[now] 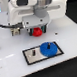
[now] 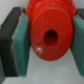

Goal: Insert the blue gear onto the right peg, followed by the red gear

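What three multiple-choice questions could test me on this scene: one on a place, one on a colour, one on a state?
1. Where is the blue gear?
A. On the grey plate
B. In the hand
C. Off the table

2. What colour is the gear in the hand?
A. Green
B. Red
C. Yellow

3. How is the hand?
A. Open, empty
B. Out of sight
C. Shut on the red gear

Answers:
1 A, it lies on the plate's right end in the exterior view.
2 B, clearly red.
3 C, the wrist view shows pads squeezing it.

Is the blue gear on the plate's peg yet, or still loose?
On. The blue gear lies flat on the grey plate at its right end in the exterior view; the peg itself is too small to see.
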Tool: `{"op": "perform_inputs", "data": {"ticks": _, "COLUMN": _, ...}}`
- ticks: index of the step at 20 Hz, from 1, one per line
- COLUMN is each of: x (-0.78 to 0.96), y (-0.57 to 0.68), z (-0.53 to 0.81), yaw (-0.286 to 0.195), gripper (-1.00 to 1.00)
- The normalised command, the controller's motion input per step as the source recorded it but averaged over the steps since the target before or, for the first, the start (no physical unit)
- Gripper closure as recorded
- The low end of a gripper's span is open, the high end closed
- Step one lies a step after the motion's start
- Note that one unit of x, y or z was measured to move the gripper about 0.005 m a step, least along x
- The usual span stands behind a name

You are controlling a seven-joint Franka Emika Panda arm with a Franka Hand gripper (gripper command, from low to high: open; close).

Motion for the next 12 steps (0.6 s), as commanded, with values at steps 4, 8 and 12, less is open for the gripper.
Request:
{"op": "perform_inputs", "data": {"ticks": 4, "x": 0.11, "y": 0.0, "z": 0.43, "yaw": 0.0, "gripper": 1.0}}
{"op": "perform_inputs", "data": {"ticks": 8, "x": 0.23, "y": 0.0, "z": 0.53, "yaw": 0.0, "gripper": 1.0}}
{"op": "perform_inputs", "data": {"ticks": 12, "x": 0.4, "y": -0.08, "z": 0.48, "yaw": 0.0, "gripper": 1.0}}
